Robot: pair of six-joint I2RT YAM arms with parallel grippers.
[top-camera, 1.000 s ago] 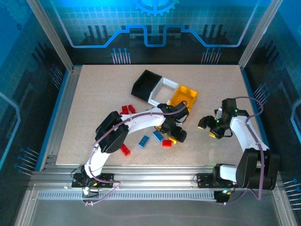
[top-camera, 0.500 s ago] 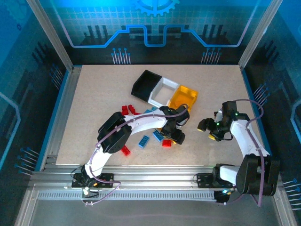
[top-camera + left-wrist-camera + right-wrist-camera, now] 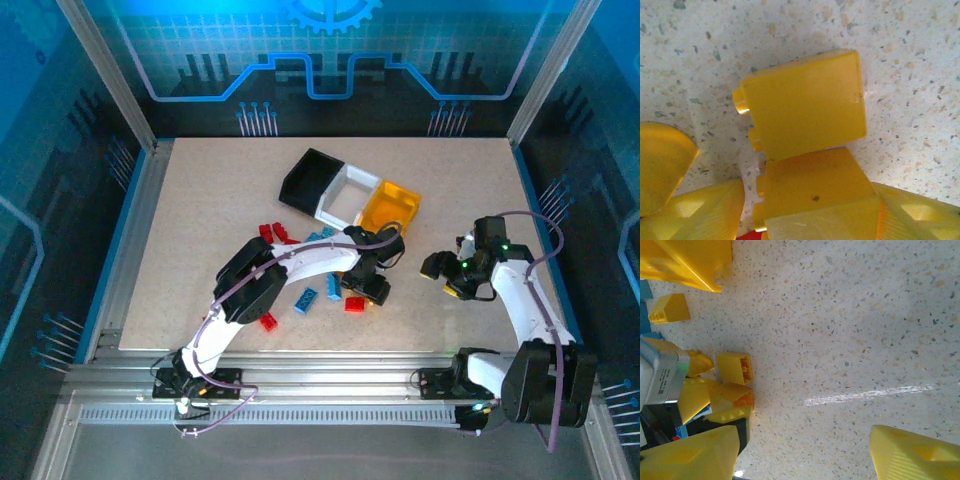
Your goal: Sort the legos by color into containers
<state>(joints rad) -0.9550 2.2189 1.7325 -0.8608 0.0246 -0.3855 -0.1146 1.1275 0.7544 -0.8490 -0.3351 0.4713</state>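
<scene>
Beige speckled tabletop [image 3: 200, 200], slotted aluminium rails [image 3: 330, 385] along its near edge, slanted metal posts [image 3: 105, 72], dark back wall [image 3: 430, 40] with glowing blue circuit lines, gear emblem [image 3: 330, 10] at top centre, cool blue light

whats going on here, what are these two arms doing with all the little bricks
Two robot arms are sorting lego bricks by colour into a black bin, a white bin and a yellow-orange bin. The left hand is down in the pile in front of the bins, its fingers either side of a yellow brick but not clamped on it. The right hand hangs open and empty to the right. A red brick and a blue brick lie loose nearby.
</scene>
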